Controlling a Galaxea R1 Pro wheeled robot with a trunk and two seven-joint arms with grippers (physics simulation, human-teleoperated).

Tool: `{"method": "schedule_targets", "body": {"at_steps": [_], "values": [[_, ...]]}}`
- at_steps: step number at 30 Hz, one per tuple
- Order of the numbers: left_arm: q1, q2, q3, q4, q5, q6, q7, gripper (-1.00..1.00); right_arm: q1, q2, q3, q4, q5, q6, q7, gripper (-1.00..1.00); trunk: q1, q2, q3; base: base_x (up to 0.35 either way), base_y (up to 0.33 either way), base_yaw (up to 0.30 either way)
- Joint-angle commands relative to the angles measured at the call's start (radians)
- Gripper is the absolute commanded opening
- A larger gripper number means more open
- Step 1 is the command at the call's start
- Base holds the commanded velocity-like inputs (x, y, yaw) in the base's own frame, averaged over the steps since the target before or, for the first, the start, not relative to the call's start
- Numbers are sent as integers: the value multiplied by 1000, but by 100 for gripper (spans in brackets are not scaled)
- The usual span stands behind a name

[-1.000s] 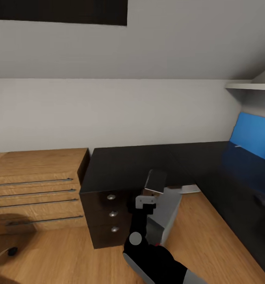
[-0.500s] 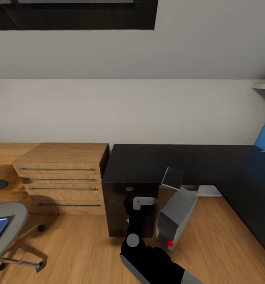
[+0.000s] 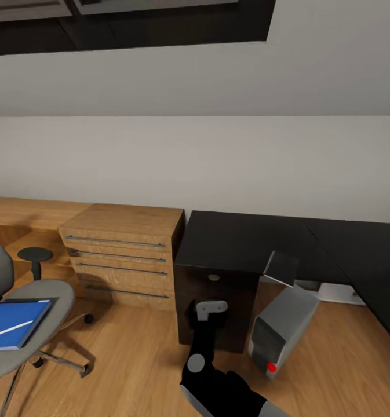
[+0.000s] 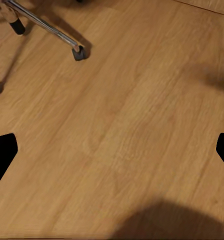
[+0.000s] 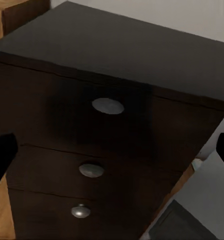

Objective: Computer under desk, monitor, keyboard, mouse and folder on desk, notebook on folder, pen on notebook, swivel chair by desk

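Both grippers spread empty: right gripper [image 5: 112, 150] faces the desk [image 3: 241, 240] drawers, left gripper [image 4: 112, 150] over floor; folder [image 3: 12, 323] waits on the swivel chair [image 3: 44, 298], likely next pickup.

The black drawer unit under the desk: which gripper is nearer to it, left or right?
Right. The right gripper is raised just before the black drawer unit, facing its knobs. The left gripper looks down on bare wooden floor by a caster of the swivel chair.

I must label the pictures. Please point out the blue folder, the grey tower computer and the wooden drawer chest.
Flat bright blue folder [image 3: 12, 323], head view, cover.
Silver-grey tower computer [image 3: 288, 319], head view, side panel.
Light wooden drawer chest [image 3: 128, 220], head view, top.
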State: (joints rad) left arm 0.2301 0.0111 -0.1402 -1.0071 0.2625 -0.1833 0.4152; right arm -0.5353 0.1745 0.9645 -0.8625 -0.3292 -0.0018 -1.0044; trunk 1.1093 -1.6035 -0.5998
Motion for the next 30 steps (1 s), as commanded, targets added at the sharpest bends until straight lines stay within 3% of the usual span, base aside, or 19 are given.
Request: {"method": "schedule_targets", "body": {"at_steps": [1,6,30], "values": [[0,1,-4,-1,10,-5,5,100,-2,0,5,14,1,-16,6,100,0,-1,-1,0,0,279],[0,1,-4,-1,11,-5,5,100,-2,0,9,35,36,-43,29,100,0,-1,-3,0,0,279],[0,1,-4,1,11,-5,5,100,-2,0,10,61,44,-66,32,100,0,-1,-13,0,0,279]]}}
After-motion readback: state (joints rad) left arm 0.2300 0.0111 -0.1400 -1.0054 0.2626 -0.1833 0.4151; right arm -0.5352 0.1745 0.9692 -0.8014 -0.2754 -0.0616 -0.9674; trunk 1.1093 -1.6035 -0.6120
